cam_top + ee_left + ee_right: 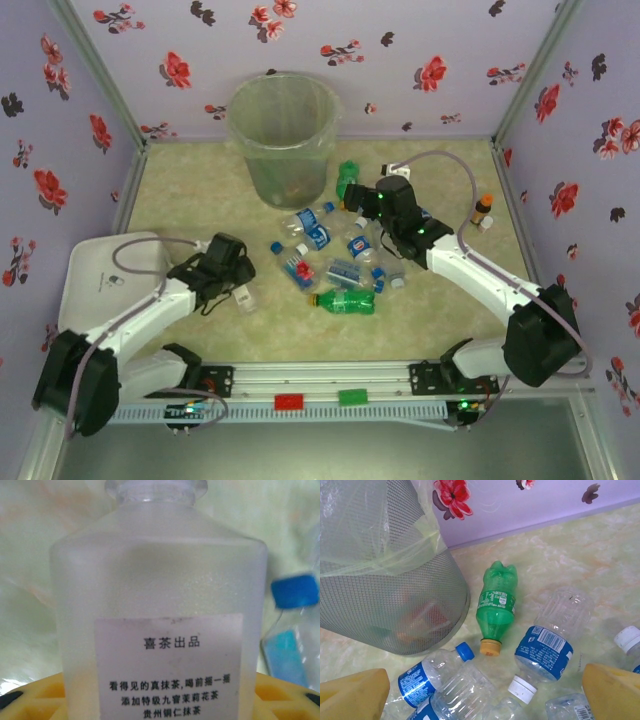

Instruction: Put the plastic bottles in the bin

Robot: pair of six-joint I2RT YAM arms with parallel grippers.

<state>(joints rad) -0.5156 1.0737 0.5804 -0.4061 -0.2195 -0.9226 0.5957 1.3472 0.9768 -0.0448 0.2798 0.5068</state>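
Note:
A frosted clear bottle (155, 595) with a white printed label stands close up between my left gripper's yellow fingers (37, 697). That left gripper (240, 290) is shut on it, left of the pile. Several plastic bottles lie in the middle: blue-labelled ones (312, 232), a red-labelled one (300, 270) and a green one (345, 301). My right gripper (362, 205) hangs open over the pile's far side. Below it lie a green bottle (496, 605) with a yellow cap and a blue-labelled, white-capped bottle (545, 647). The bin (285, 165) stands at the back, some items inside.
A small brown bottle with an orange cap (481, 209) stands at the right near the wall. A white flat tray (100, 280) lies at the left edge. The bin's mesh wall (380, 595) is close to my right gripper's left. Flowered walls enclose three sides.

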